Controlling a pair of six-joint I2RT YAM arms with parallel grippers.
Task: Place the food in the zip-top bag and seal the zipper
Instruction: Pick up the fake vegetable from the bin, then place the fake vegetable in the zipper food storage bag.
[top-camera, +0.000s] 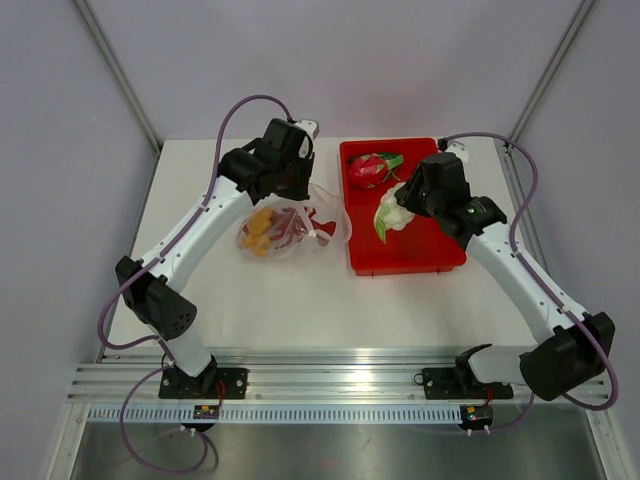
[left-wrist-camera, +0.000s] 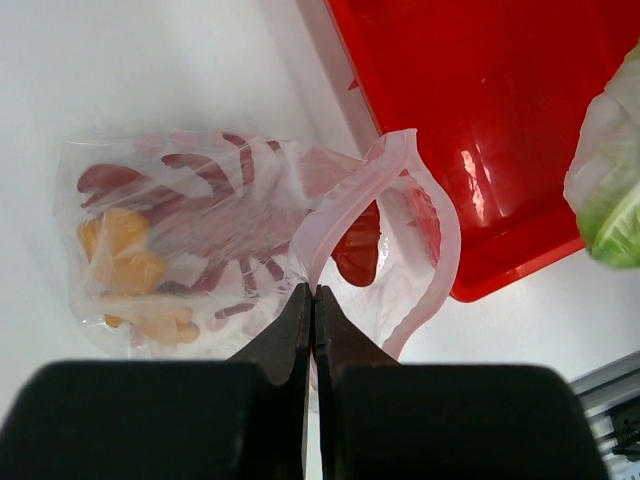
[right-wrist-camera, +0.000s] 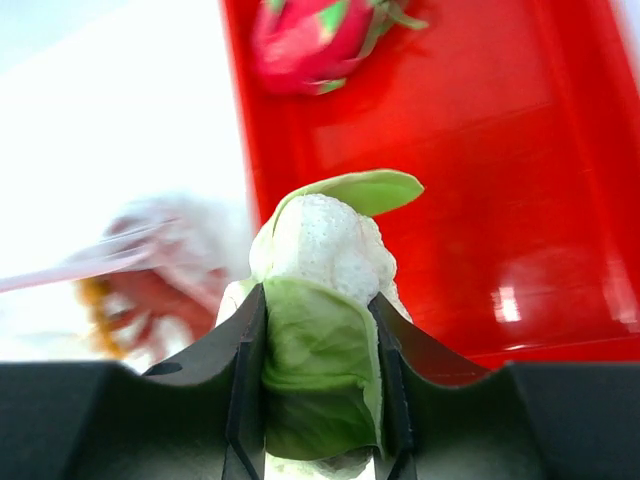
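left gripper fingers pressed together, pinching zipper rim | zip-top bag on table just left of red tray, mouth gaping, holds chili peppers and orange pieces | right gripper clamped on cauliflower, over left part of red tray | dragon fruit at far end of red tray

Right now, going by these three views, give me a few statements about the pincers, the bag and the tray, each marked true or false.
1. The right pincer grips the cauliflower. True.
2. The dragon fruit is inside the bag. False: it lies in the red tray.
3. The left pincer is shut on the bag's rim. True.
4. The bag is empty. False: it holds chili peppers and orange pieces.
5. The zipper is sealed. False: the mouth gapes open.
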